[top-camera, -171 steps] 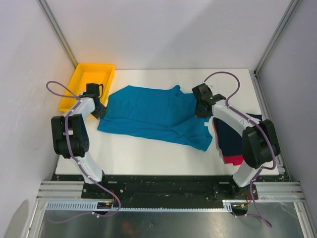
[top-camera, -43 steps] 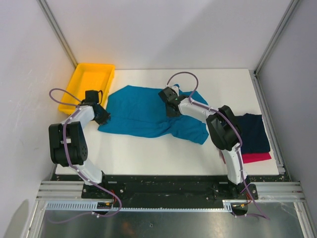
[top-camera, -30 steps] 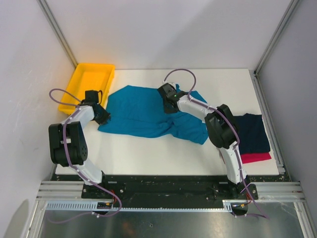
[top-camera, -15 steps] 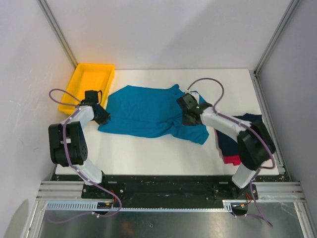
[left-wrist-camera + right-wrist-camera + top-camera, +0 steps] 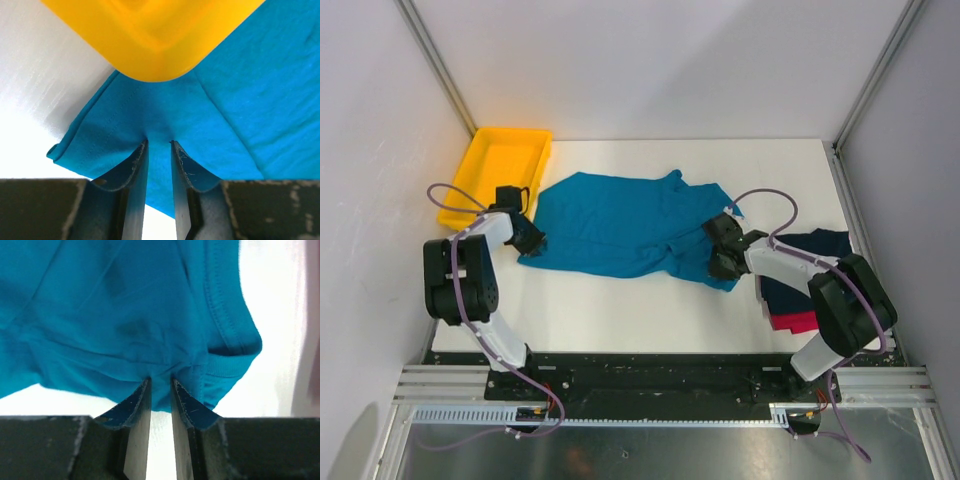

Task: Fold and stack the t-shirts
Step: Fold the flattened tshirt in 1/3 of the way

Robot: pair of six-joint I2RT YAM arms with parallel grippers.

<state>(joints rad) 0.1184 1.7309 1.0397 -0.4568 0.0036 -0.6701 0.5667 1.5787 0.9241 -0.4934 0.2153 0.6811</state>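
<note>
A teal-blue t-shirt (image 5: 620, 225) lies spread and rumpled across the middle of the white table. My left gripper (image 5: 533, 240) is part open at its left edge, and in the left wrist view the fingers (image 5: 141, 160) have teal cloth (image 5: 225, 100) between them. My right gripper (image 5: 718, 265) is part open at the shirt's near right corner. In the right wrist view the cloth (image 5: 125, 315) bunches between its fingers (image 5: 182, 395) beside a ribbed hem. A folded dark navy t-shirt (image 5: 825, 242) lies on a red-pink one (image 5: 792, 322) at the right, partly under the right arm.
A yellow tray (image 5: 495, 165) stands at the back left, just beyond my left gripper, and its corner (image 5: 155, 40) fills the top of the left wrist view. Grey walls and metal posts enclose the table.
My right gripper has swung from over the shirt's middle back to the right and nearer. The left gripper has opened a little and shifted slightly.
</note>
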